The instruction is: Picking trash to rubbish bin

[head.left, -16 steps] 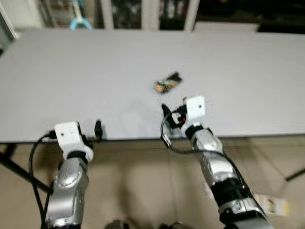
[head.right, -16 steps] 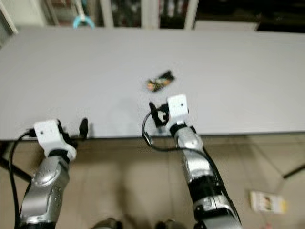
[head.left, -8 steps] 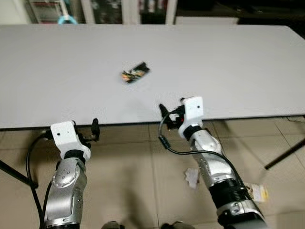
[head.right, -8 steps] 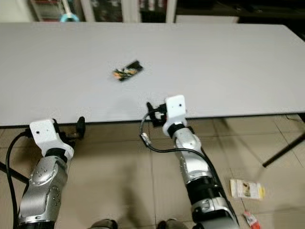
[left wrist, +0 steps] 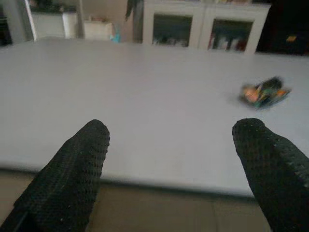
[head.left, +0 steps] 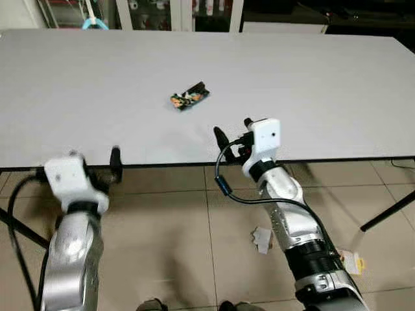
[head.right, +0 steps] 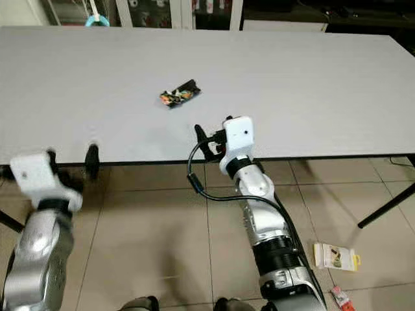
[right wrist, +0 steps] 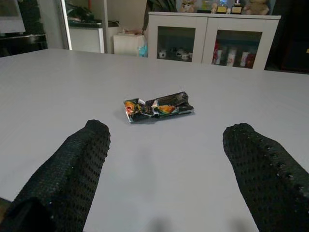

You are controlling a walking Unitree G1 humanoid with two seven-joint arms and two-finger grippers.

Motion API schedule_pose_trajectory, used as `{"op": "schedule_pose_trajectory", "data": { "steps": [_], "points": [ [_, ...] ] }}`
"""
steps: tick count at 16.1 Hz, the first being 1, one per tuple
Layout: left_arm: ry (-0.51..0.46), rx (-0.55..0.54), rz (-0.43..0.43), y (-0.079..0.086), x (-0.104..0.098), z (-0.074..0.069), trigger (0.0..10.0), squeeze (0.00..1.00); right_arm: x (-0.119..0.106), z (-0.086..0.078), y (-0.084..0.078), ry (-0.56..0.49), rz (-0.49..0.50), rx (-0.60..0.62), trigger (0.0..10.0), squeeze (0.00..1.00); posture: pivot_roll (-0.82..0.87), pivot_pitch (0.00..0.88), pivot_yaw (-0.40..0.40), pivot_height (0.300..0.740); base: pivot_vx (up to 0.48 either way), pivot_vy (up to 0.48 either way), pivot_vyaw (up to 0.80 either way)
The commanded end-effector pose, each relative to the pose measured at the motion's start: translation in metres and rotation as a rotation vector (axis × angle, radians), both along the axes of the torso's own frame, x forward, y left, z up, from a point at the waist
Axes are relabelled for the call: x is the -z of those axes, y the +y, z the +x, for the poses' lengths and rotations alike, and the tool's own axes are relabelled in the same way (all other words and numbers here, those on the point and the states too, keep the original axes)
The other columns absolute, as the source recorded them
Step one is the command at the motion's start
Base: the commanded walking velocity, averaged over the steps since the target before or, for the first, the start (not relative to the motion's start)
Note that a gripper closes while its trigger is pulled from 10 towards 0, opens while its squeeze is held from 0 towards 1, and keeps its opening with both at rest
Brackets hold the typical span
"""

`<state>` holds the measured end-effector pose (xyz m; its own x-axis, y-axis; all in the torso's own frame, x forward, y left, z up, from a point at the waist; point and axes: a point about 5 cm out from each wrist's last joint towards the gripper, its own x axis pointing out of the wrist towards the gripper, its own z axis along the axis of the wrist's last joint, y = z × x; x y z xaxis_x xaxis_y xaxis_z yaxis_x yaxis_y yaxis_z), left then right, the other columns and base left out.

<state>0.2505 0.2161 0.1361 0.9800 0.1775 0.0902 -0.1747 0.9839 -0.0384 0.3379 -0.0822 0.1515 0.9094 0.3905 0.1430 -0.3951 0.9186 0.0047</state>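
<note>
While both hands gape, right hand [right wrist: 164,159] facing wrapper [right wrist: 158,107], left hand [left wrist: 169,164] at table [head.left: 324,78] edge.

A crumpled dark snack wrapper [head.left: 189,96] lies on the wide grey surface [head.left: 311,78], about midway between its far and near edges and left of centre. The right gripper [head.left: 231,138] sits over the near edge, just nearer than the wrapper and a little to its right — jaws spread apart. The left gripper [head.left: 115,158] is at the near edge, well to the wrapper's left, jaws also apart. White glass-fronted cabinets [right wrist: 212,38] stand beyond the far edge. On the floor, under and before the near edge at the right, lie a crumpled white scrap [head.left: 262,238] and a flat yellow packet [head.right: 336,255].
</note>
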Motion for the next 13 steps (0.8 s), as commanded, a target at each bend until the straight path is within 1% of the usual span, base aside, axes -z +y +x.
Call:
{"op": "schedule_pose_trajectory", "data": {
  "steps": [1,2,3,4,5,9,10,11,13],
  "points": [
    [-0.021,0.017,0.003,-0.004,-0.004,-0.003,10.0,0.0,-0.001,0.0,-0.003,0.007,0.004,0.004,10.0,0.0,0.04,0.101,-0.034,0.74,0.0,0.0,0.0],
    [-0.018,0.024,-0.005,-0.007,-0.003,-0.005,10.0,0.0,-0.001,0.0,-0.003,0.008,0.001,0.005,10.0,0.0,0.04,0.1,-0.038,0.74,0.0,0.0,0.0],
    [-0.007,0.039,-0.02,-0.014,-0.001,-0.007,10.0,0.0,-0.003,0.0,0.0,-0.021,-0.043,0.012,10.0,0.0,0.04,0.098,-0.041,0.74,0.0,0.0,0.0],
    [-0.006,0.055,-0.029,-0.018,0.0,-0.006,10.0,0.0,-0.005,-0.001,0.003,-0.033,-0.059,-0.001,10.0,0.0,0.04,0.098,-0.041,0.74,0.0,0.0,0.0],
    [-0.007,0.06,-0.031,-0.019,0.0,-0.006,10.0,0.0,-0.005,-0.002,0.004,-0.033,-0.058,-0.005,10.0,0.0,0.04,0.098,-0.041,0.74,0.0,0.0,0.0],
    [-0.012,0.08,-0.037,-0.022,-0.002,-0.002,10.0,0.0,-0.008,-0.001,0.004,-0.034,-0.033,-0.03,10.0,0.0,0.03,0.094,-0.044,0.74,0.397,0.0,0.0],
    [-0.01,0.08,-0.035,-0.022,-0.002,-0.002,10.0,0.0,-0.009,-0.001,0.005,-0.045,-0.035,-0.039,10.0,0.35,0.03,0.096,-0.042,0.74,0.416,0.0,0.0],
    [-0.007,0.078,-0.033,-0.021,-0.002,-0.002,10.0,0.0,-0.009,-0.002,0.006,-0.046,-0.028,-0.039,10.0,0.0,0.03,0.096,-0.042,0.74,0.382,0.289,0.0],
    [-0.002,0.076,-0.033,-0.02,-0.001,-0.003,10.0,0.0,-0.008,-0.003,0.007,-0.043,-0.011,-0.031,10.0,0.0,0.03,0.099,-0.043,0.74,0.382,0.289,0.0]
  ]
}}
